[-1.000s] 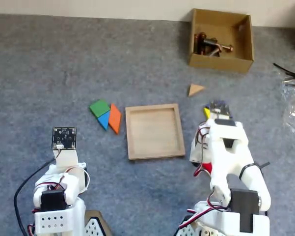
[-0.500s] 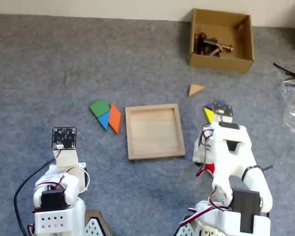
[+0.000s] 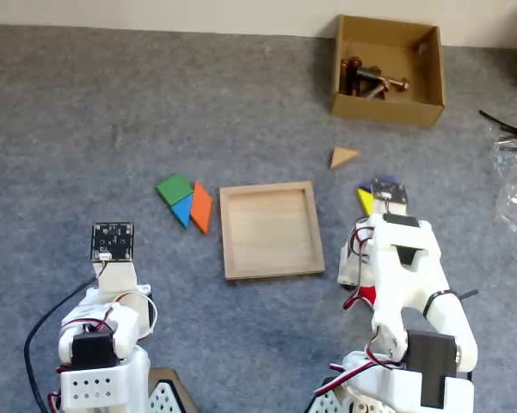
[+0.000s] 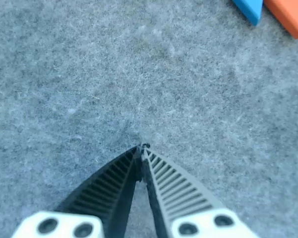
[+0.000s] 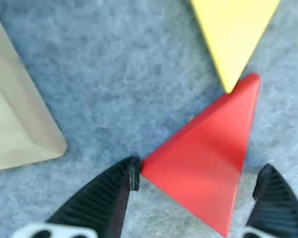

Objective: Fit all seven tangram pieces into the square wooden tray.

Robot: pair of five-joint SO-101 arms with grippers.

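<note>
Your right tool (image 5: 199,174), jaws apart, straddles the flat red triangle piece (image 5: 208,153) right of the centre-frame square wooden tray (image 3: 224,232), your left tool (image 4: 141,148) closed; clamp those slanted edges and it may squirt free.

Right hand (image 5: 199,172) slightly rightward (barely)
</note>
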